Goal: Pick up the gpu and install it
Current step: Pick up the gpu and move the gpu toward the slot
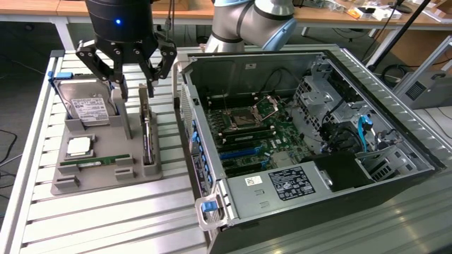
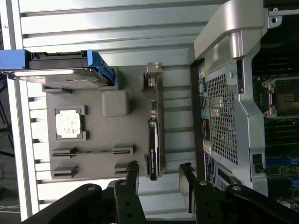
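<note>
The gpu (image 1: 145, 129) is a thin dark card with a silvery end bracket, standing on edge in a slot of the grey holder tray (image 1: 99, 177). My gripper (image 1: 135, 91) hangs open above the card's nearer part, with a finger on either side of it and no contact. In the wrist view the gpu (image 2: 153, 135) runs lengthwise away from the open gripper (image 2: 159, 168), and its dark end lies between the two fingertips (image 2: 132, 167). To the exterior view's right stands the open computer case (image 1: 381, 132), with the motherboard (image 1: 254, 127) exposed.
The tray also holds a silver hard drive in a blue frame (image 1: 88, 106), a CPU (image 1: 79, 145) and a green RAM stick (image 1: 95, 160). The case's side wall (image 1: 185, 100) rises close beside the tray. Everything sits on a slatted metal table (image 1: 106, 222).
</note>
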